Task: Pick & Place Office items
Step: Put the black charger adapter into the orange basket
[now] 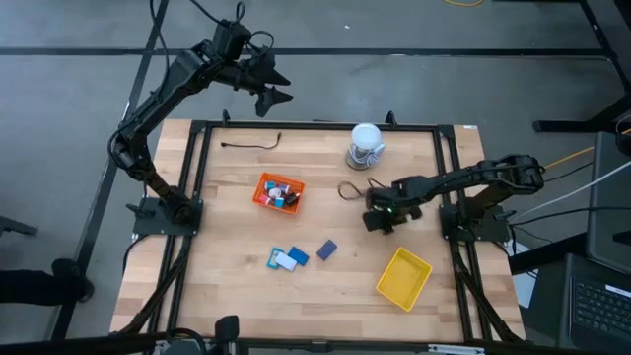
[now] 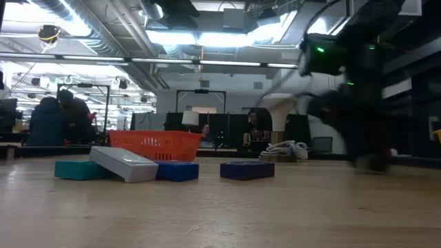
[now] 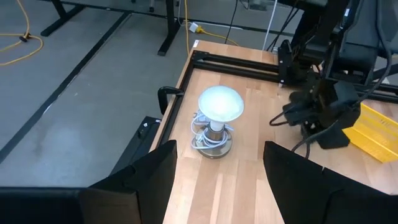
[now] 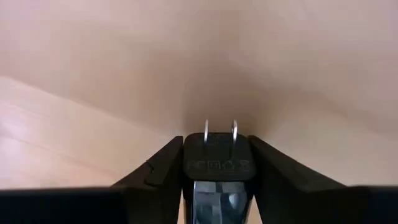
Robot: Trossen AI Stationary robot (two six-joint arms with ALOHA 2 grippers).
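My right gripper (image 1: pixel 380 219) is low over the table's right half, between the white-shaded lamp (image 1: pixel 365 146) and the yellow tray (image 1: pixel 404 278), shut on a black plug block (image 4: pixel 217 165). A teal block (image 2: pixel 79 169), a pale block (image 2: pixel 124 164) leaning on it, a blue block (image 2: pixel 178 171) and a navy block (image 1: pixel 326 249) lie flat near the table's middle. The orange tray (image 1: pixel 278 192) holds several small pieces. My left gripper (image 1: pixel 271 94) hangs open, high beyond the table's far edge. My right gripper pinches the black plug block by its two opposite sides (image 4: pixel 186 163) between its fingers (image 4: pixel 273 171). The fingers come from above, pointing down at the table. The two metal prongs (image 4: pixel 219 132) stick out past the fingertips, close to the wood; whether they touch it I cannot tell.
A dark cord loop (image 1: pixel 350 189) lies just left of my right gripper. A thin black cable (image 1: pixel 251 144) lies near the far-left corner. A black frame (image 1: pixel 446 168) runs round the table. People sit in the room behind (image 2: pixel 48 120).
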